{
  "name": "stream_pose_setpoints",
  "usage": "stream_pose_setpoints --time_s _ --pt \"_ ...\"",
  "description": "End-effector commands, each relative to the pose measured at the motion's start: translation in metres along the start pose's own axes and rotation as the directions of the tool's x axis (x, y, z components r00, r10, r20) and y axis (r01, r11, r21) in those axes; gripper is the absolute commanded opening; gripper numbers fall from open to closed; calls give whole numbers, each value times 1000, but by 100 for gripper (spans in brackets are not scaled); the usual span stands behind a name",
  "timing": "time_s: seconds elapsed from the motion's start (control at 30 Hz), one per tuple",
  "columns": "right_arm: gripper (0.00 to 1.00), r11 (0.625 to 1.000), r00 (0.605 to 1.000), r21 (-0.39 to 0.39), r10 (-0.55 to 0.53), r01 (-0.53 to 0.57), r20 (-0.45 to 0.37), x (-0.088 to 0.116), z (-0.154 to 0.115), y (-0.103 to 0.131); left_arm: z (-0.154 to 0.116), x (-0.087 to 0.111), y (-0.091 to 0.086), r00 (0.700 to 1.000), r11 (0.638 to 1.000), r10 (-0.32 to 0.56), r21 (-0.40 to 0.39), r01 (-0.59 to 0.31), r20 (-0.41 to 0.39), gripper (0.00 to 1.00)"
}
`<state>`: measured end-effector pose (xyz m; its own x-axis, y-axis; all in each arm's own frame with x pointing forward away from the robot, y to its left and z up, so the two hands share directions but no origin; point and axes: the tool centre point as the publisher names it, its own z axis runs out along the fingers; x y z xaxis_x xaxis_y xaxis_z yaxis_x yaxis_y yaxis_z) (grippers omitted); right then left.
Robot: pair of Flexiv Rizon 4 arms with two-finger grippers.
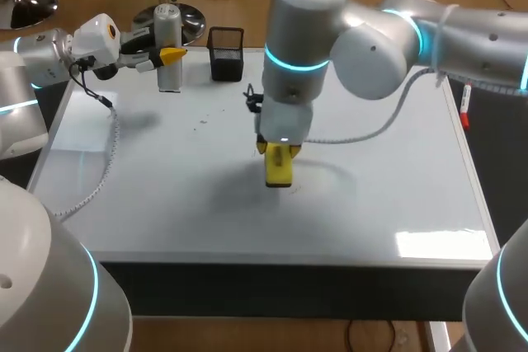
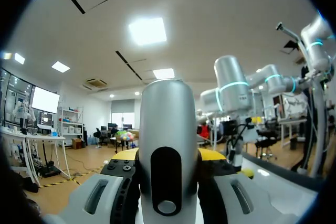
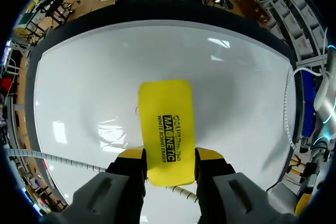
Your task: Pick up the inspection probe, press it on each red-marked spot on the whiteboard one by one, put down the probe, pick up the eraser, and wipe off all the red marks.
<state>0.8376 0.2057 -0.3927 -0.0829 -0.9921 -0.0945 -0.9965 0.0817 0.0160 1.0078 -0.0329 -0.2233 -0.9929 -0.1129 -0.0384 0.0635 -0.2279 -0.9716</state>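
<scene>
The whiteboard (image 1: 165, 187) covers the table. My right gripper (image 1: 279, 152) points straight down near the board's middle, shut on a yellow eraser (image 1: 279, 167) whose lower end is clear of the board. In the right wrist view the eraser (image 3: 165, 121) sits between both fingers of the right gripper (image 3: 170, 156), and a faint red mark (image 3: 135, 110) shows on the board (image 3: 79, 77) just beside it. At the back left, my left gripper (image 1: 169, 56) is shut on the upright silver probe (image 1: 168, 47). The probe (image 2: 167, 129) fills the space between the fingers of the left gripper (image 2: 168, 156).
A black mesh pen holder (image 1: 226, 53) stands at the board's back edge, right of the probe. A red marker (image 1: 465, 105) lies along the right edge. A white coiled cable (image 1: 103, 162) trails over the board's left side. Faint specks (image 1: 203, 121) dot the board ahead of the holder.
</scene>
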Motion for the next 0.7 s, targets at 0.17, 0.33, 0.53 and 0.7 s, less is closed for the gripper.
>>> stream_pose_setpoints --time_s 0.17,0.33,0.53,0.7 --pt "0 1000 999 23 22 -21 -46 -18 19 11 0 0 -1 1000 1000 0 0 0 0 0" --pt "0 1000 998 18 24 -23 -56 -22 19 24 0 0 -1 1000 1000 0 0 0 0 0" --pt "0 999 998 -5 38 -38 -44 -19 24 35 0 0 -1 1000 1000 0 0 0 0 0" --pt "0 999 999 -7 39 -39 -32 -18 29 36 0 0 -1 1000 1000 0 0 0 0 0"
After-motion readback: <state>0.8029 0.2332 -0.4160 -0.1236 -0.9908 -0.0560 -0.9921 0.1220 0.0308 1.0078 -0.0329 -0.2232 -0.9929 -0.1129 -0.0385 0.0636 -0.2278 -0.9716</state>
